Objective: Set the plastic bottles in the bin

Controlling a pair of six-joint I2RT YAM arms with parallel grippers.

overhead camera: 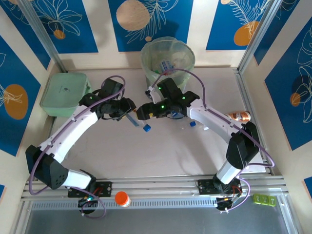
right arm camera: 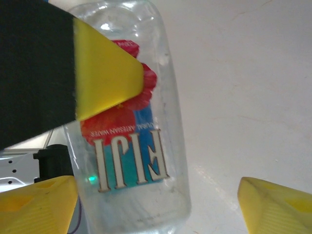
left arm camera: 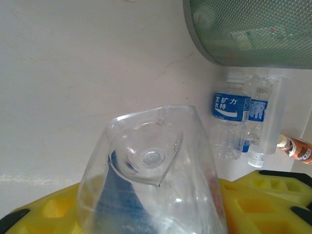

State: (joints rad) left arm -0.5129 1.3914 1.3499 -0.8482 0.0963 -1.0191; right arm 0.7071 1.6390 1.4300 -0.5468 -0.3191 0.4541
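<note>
My left gripper (overhead camera: 130, 115) (left arm camera: 153, 207) is shut on a clear plastic bottle (left arm camera: 151, 180) whose base faces the left wrist camera. In the top view this bottle (overhead camera: 140, 122) hangs above mid-table with its blue cap (overhead camera: 146, 127) pointing down. The right wrist view shows its red and blue label (right arm camera: 129, 146). My right gripper (overhead camera: 143, 111) (right arm camera: 157, 183) is open around the same bottle, with a wide gap on one side. The bin (overhead camera: 168, 56) (left arm camera: 253, 29) stands at the back with a bottle inside. Two more blue-labelled bottles (left arm camera: 231, 122) lie beside it.
A brown-labelled bottle (overhead camera: 239, 116) (left arm camera: 297, 148) lies at the right edge. An orange-capped bottle (overhead camera: 122, 198) sits on the front rail. A flat mint-green box (overhead camera: 65, 92) is at the back left. A blue cap (overhead camera: 192, 124) on a lying clear bottle shows under the right arm.
</note>
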